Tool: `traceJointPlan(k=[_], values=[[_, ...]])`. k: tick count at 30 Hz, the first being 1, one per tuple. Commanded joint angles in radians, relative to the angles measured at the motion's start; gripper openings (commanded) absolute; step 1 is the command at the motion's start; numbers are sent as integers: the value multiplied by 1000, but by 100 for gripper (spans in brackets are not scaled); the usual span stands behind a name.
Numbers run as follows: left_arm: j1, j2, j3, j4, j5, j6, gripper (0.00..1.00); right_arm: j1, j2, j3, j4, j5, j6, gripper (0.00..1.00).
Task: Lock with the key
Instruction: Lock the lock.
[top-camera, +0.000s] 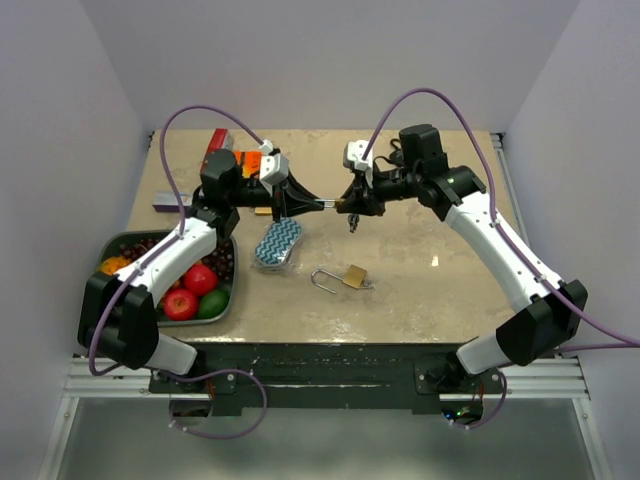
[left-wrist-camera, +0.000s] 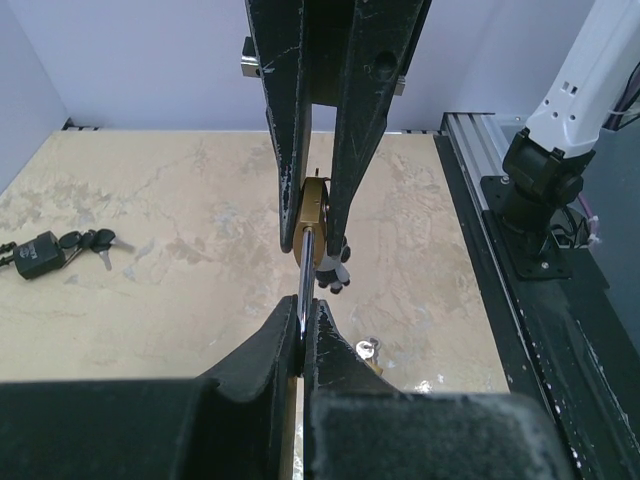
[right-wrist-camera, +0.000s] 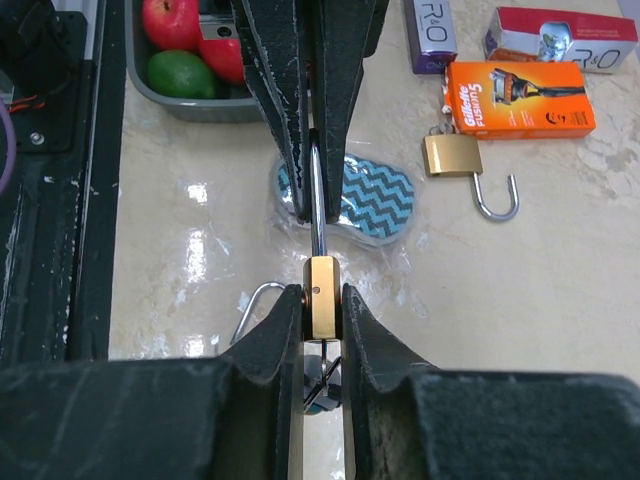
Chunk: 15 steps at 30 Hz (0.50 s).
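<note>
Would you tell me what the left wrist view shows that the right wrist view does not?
Only left wrist: a black padlock with keys and the right arm's base. Only right wrist: tray, sponge, razor box, loose brass padlock. Both: the held padlock, shackle in the left gripper, body in the right gripper.

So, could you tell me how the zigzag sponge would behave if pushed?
The sponge is probably light and squashy, so it may deform before moving. Its clear wrap looks glossy, so it would likely slide easily on the smooth table. Lying flat, it should not roll or tip.
</note>
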Motion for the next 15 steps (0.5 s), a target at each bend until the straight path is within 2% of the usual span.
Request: traceJointPlan(k=[1, 9, 15], values=[[-99, 27, 26, 141, 1, -42, 0, 60, 14, 25, 141, -53, 44, 0], [-140, 64, 43, 213, -5, -91, 0, 89, 0, -24, 255, -34, 85, 0], [-150, 70, 48, 222, -8, -100, 0, 110, -30, -83, 332, 62, 70, 0]])
